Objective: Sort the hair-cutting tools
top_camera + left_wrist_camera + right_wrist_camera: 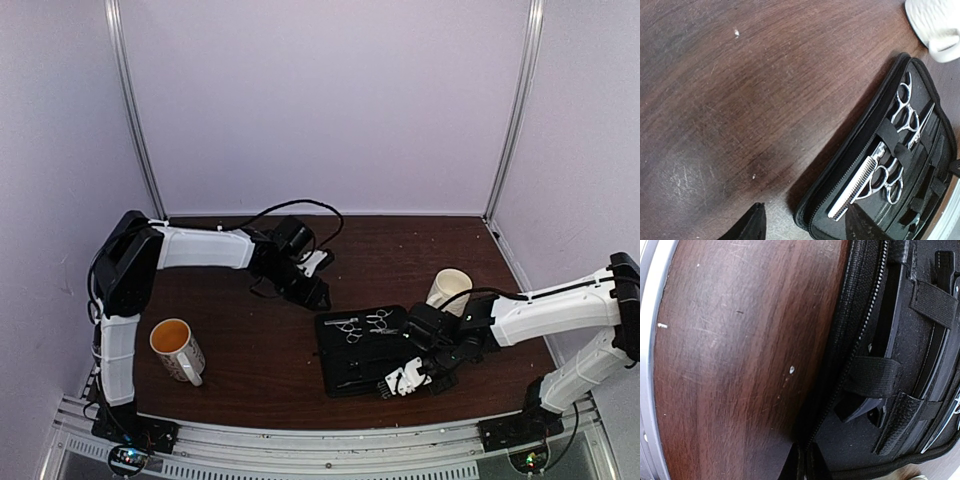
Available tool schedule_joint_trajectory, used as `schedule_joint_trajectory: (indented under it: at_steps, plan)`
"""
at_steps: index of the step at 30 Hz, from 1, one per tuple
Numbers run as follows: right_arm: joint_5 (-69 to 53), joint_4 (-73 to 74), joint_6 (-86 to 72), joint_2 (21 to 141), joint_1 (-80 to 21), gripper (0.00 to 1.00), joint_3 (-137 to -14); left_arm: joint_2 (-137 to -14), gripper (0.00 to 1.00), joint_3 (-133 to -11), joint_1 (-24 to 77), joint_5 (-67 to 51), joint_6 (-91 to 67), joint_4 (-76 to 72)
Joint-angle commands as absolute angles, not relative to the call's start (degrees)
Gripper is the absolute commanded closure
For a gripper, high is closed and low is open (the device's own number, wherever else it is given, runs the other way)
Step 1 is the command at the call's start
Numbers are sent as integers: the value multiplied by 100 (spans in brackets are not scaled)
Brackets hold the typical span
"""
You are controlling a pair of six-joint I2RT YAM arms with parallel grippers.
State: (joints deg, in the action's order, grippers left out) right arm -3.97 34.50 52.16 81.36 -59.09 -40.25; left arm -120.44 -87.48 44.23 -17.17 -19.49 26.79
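The black fabric case (365, 352) lies open in the middle of the table. Two silver scissors (364, 324) sit strapped at its far end. In the left wrist view one has a toothed blade (860, 182) and the other (906, 112) lies beyond it. Thin black hair clips (935, 360) lie under elastic straps in the case (860, 445). My left gripper (318, 295) is open and empty just beyond the case's far left corner. My right gripper (400, 382) is at the case's near right corner, shut (807, 462) on the zipper rim.
An orange-lined mug (176, 348) stands at the near left. A cream mug (448, 290) stands just right of the case's far end, and it also shows in the left wrist view (935, 25). The metal rail (647, 365) runs along the table's near edge.
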Motion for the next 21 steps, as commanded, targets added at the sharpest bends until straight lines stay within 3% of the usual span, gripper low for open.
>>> schedule_joint_trajectory:
  at_steps: [1, 10, 17, 21]
  plan:
    - [-201, 3014, 5188, 8358, -5940, 100, -4006, -12225, 47, -8942, 4385, -1643, -1345, 2962]
    - [-155, 2966, 5148, 8432, -5935, 100, -4044, -12579, 53, -9408, 4564, -1276, -1044, 3275]
    - [-88, 2962, 5099, 8510, -5940, 100, -4051, -12791, 77, -9701, 4648, -1294, -829, 3392]
    - [-57, 2905, 5066, 8513, -5933, 100, -4052, -12796, 86, -9686, 4696, -1397, -634, 3470]
